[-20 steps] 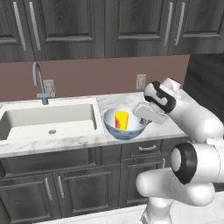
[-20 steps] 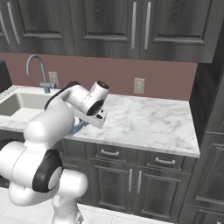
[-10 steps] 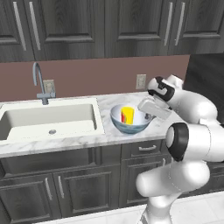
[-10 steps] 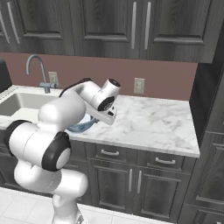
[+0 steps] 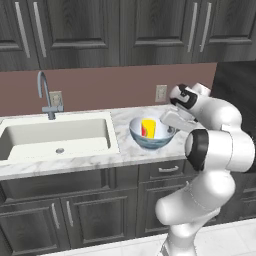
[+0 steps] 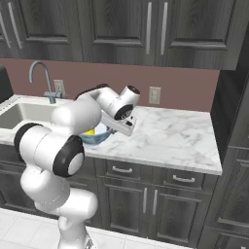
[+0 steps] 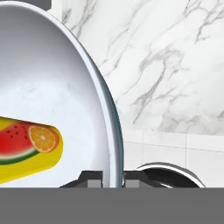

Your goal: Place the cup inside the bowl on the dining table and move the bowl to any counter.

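In the left base view, the bowl [image 5: 151,133] sits on the marble tabletop [image 5: 125,150] just right of the sink [image 5: 55,136], with the cup [image 5: 147,128] inside it, tipped and partly hidden by the bowl's near wall. The gripper [image 5: 170,121] meets the bowl's rim at about 3 o'clock; its tips are hard to make out behind the white hand. A faucet [image 5: 45,95] stands at the sink's back edge.

In the right base view, the arm covers most of the bowl [image 6: 97,136]; only a blue-grey sliver and a speck of yellow cup [image 6: 89,132] show. The gripper's white hand shows below the wrist, at the bowl's right rim.

In the hand view, the bowl's rim [image 7: 111,127] runs down between the two dark fingertips [image 7: 92,180], which pinch the bowl wall. The cup [image 7: 30,151] lies at 8 o'clock inside, cut off at the left edge, its watermelon-and-orange mark facing up.
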Robot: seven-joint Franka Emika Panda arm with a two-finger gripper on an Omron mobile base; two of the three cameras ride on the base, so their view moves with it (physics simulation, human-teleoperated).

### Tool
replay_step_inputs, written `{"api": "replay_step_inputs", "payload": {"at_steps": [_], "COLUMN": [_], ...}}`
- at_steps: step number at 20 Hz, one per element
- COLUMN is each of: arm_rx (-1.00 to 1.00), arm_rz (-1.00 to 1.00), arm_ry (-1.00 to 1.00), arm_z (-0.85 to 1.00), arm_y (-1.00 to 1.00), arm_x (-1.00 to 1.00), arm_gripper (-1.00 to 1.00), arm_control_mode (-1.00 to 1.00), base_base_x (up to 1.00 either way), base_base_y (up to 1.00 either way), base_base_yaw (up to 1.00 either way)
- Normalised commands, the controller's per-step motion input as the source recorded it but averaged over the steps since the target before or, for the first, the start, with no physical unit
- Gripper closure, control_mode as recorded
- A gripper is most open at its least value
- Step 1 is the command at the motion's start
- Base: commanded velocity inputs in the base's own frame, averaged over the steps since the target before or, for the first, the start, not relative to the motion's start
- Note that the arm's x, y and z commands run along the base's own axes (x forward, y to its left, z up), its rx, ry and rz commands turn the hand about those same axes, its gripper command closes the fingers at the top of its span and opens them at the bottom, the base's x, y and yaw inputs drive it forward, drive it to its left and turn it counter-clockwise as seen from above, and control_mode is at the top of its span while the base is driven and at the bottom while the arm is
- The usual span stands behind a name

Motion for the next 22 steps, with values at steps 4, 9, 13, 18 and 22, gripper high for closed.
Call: {"api": "replay_step_inputs", "payload": {"at_steps": [4,9,13,18,22], "arm_rx": [-0.04,-0.02,-0.01,-0.02,-0.04], "arm_rz": [-0.01,0.00,0.00,0.00,-0.02], "arm_ry": [0.00,-0.04,-0.07,-0.05,0.00], "arm_z": [-0.02,-0.24,-0.29,-0.09,-0.02], "arm_y": [-0.02,0.00,0.00,0.00,0.00], "arm_x": [0.43,0.32,0.11,0.07,0.20], "arm_gripper": [1.00,1.00,1.00,1.00,1.00], "arm_control_mode": [-1.00,-1.00,-1.00,-1.00,-1.00], "base_base_x": [0.00,0.00,0.00,0.00,0.00], "base_base_y": [0.00,0.00,0.00,0.00,0.00], "base_base_yaw": [0.00,0.00,0.00,0.00,0.00]}}
